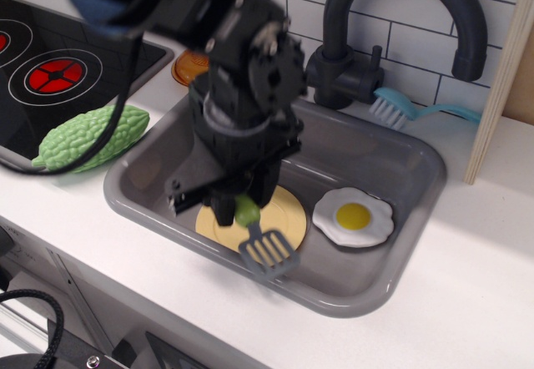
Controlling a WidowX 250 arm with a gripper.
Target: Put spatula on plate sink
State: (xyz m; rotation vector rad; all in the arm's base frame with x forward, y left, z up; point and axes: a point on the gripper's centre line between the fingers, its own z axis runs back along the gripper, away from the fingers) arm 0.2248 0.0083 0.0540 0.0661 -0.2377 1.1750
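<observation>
The claw [238, 210] was clamped on the spatula [260, 240], gripping its light-green handle, whose end showed just between the black fingers while the grey slotted blade stuck out below and to the right of the claw, lifted clear of the surface [467, 302]. Directly beneath the claw lay the plate [288, 219], flat on the floor of the sink [400, 164], with the blade hanging over the plate's near edge. To the right of the claw, just beside the plate, the fried egg [353, 217] rested in the sink. Behind the claw and to its right stood the dark tap [400, 18], with the teal brush [417, 110] lying past it on the sink's far rim. Well to the left of the claw sat the green bumpy vegetable [92, 138], and behind it the orange dish [188, 67] near the stove [58, 73]
</observation>
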